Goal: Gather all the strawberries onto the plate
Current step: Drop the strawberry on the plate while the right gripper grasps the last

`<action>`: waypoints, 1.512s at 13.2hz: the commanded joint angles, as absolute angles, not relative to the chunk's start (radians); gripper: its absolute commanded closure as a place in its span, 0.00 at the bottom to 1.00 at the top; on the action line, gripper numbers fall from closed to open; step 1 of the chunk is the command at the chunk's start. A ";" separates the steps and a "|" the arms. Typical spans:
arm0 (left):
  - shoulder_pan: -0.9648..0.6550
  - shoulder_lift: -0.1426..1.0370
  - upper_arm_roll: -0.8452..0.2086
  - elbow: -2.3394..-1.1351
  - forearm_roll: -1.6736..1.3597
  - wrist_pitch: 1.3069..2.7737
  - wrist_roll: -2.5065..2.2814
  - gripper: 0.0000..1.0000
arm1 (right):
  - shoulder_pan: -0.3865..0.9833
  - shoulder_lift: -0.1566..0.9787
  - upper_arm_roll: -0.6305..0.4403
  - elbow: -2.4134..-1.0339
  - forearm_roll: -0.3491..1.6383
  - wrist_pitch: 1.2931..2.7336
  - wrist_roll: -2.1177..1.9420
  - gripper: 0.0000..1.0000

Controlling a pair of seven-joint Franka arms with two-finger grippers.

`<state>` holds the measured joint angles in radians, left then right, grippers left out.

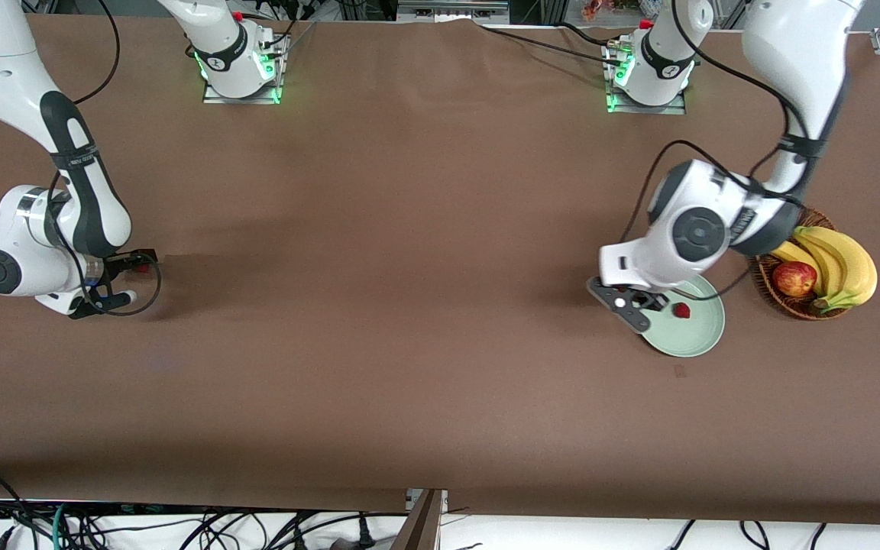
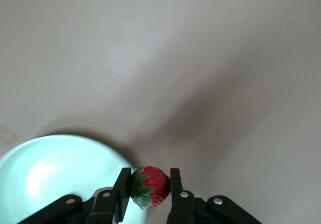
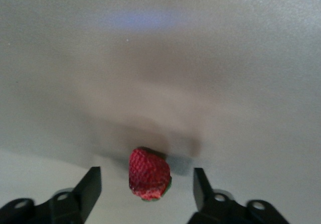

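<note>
My left gripper [image 1: 650, 301] is shut on a strawberry [image 2: 152, 186] and holds it over the rim of the pale mint-green plate [image 1: 703, 336] at the end toward the right arm. The plate also shows in the left wrist view [image 2: 50, 169]. A second strawberry [image 1: 682, 310] lies in the plate. My right gripper [image 1: 137, 264] is low over the table at the right arm's end. In the right wrist view it [image 3: 147, 184] is open, with a third strawberry [image 3: 149, 174] on the table between its fingers, touching neither.
A brown wicker basket [image 1: 772, 294] with bananas [image 1: 841, 263] and a red apple [image 1: 794, 278] stands beside the plate, toward the left arm's end. The brown table top [image 1: 409, 267] stretches between the two arms.
</note>
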<state>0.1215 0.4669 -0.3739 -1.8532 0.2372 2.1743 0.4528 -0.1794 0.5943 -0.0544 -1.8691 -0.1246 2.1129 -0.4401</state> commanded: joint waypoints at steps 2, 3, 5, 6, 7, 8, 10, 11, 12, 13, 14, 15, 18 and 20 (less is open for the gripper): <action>0.218 0.504 -0.387 -1.853 0.245 2.180 0.690 1.00 | -0.189 0.568 -0.048 -1.899 -0.124 2.131 -0.460 0.60; 0.235 0.520 -0.387 -1.861 0.245 2.221 0.743 1.00 | -0.190 0.569 -0.048 -1.899 -0.124 2.129 -0.460 0.65; 0.285 0.566 -0.387 -1.865 0.244 2.273 0.837 1.00 | -0.189 0.569 -0.046 -1.899 -0.126 2.129 -0.460 0.81; 0.288 0.571 -0.387 -1.865 0.244 2.286 0.853 1.00 | -0.189 0.569 -0.041 -1.895 -0.123 2.129 -0.459 0.84; 0.290 0.575 -0.388 -1.865 0.242 2.290 0.856 0.74 | -0.183 0.569 -0.029 -1.882 -0.120 2.128 -0.448 0.84; 0.288 0.577 -0.388 -1.864 0.233 2.293 0.854 0.07 | -0.181 0.569 0.007 -1.864 -0.100 2.123 -0.439 0.84; 0.288 0.571 -0.390 -1.861 0.206 2.289 0.857 0.00 | -0.164 0.572 0.104 -1.816 -0.032 2.118 -0.352 0.84; 0.291 0.560 -0.402 -1.861 0.203 2.281 0.856 0.00 | -0.132 0.590 0.136 -1.793 -0.025 2.126 -0.250 0.84; 0.291 0.537 -0.422 -1.861 0.199 2.269 0.851 0.00 | -0.091 0.610 0.164 -1.755 -0.017 2.129 -0.142 0.84; 0.290 0.516 -0.426 -1.852 0.198 2.240 0.844 0.00 | -0.048 0.629 0.182 -1.718 -0.005 2.129 -0.035 0.83; 0.290 0.503 -0.446 -1.838 0.178 2.211 0.827 0.00 | 0.013 0.646 0.189 -1.682 0.006 2.131 0.079 0.83; 0.290 0.499 -0.451 -1.818 0.135 2.177 0.790 0.00 | 0.076 0.658 0.189 -1.646 0.021 2.132 0.183 0.83; 0.278 0.499 -0.477 -1.766 0.103 2.097 0.668 0.00 | 0.285 0.718 0.189 -1.566 0.081 2.224 0.528 0.83; 0.276 0.500 -0.520 -1.763 0.103 2.089 0.533 0.00 | 0.406 0.790 0.189 -1.482 0.083 2.319 0.757 0.83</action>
